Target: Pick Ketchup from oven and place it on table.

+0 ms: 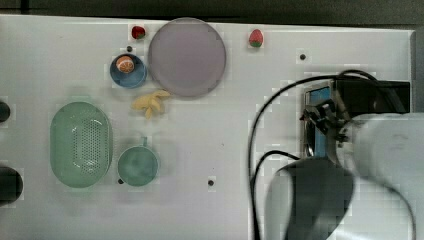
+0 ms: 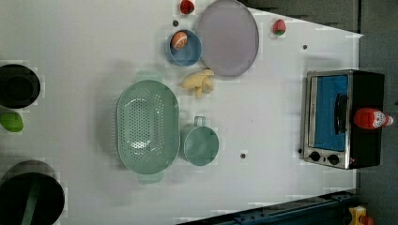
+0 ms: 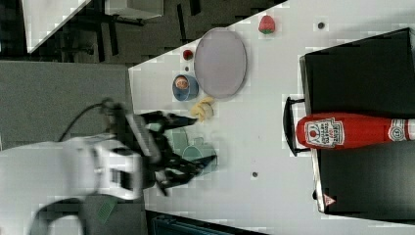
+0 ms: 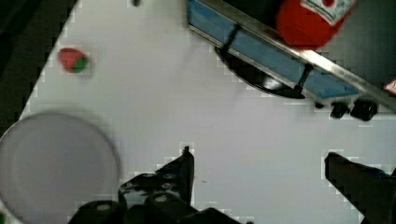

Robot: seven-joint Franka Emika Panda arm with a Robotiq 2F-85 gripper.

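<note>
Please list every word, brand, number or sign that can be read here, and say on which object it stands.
Ketchup bottle label: printed words, too blurred to read.
Bottle cap end: a small round mark, unreadable.
Oven top, front corner: a small triangular red-and-white warning sign, its symbol unreadable.
Oven knobs: no legible markings.
Nothing else carries text.

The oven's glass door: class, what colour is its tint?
Blue. The boxy silver-fronted oven's glass door shows it best in the left view.

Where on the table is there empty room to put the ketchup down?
The widest bare patch of table lies between the oven and the green cup. It is crowded around the plate, blue bowl, bananas and colander.
</note>
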